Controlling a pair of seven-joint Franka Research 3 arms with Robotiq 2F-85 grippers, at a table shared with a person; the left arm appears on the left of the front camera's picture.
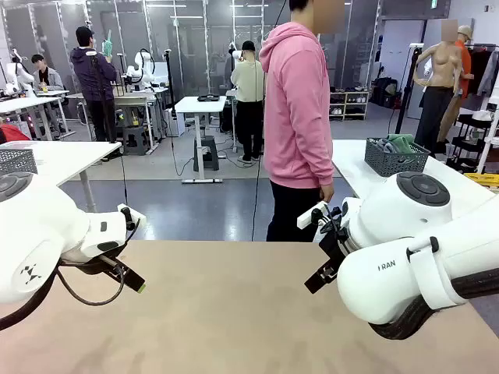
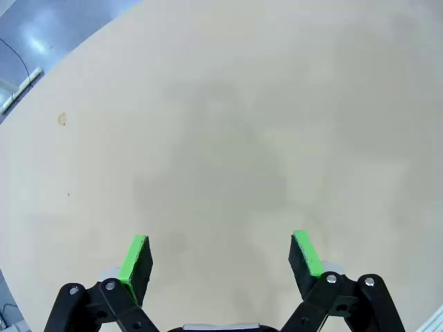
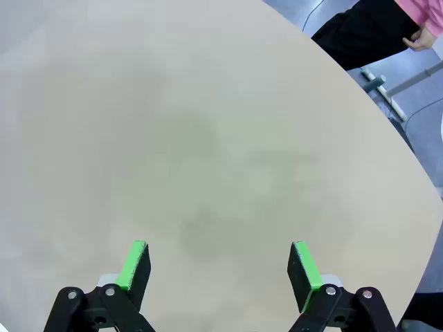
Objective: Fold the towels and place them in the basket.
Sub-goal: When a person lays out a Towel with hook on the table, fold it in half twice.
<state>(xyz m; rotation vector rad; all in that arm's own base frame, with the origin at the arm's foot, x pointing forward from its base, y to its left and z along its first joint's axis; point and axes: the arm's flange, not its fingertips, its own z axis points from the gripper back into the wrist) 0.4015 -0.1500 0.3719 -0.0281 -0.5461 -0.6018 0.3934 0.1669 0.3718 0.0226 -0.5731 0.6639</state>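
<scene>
Grey floor [image 1: 195, 206]. White desk [image 1: 199, 104] mid-room; glass partitions [image 1: 187, 39] behind it, dark stool [image 1: 207, 152] beneath, shelving [image 1: 349, 104] to its right.

- The scene is lit brightly and evenly from overhead.
- Soft, faint shadows are cast on the worktop [image 2: 221, 173] in both wrist views.
- The worktop's edge is bent there by wide-angle distortion.

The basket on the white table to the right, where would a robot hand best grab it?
Likely the top rim of the basket, on its near wall, coming straight down from above. Its top is open and its mesh sides flare outward, so a grasp across the sides might slip. The towels fill the middle.
</scene>
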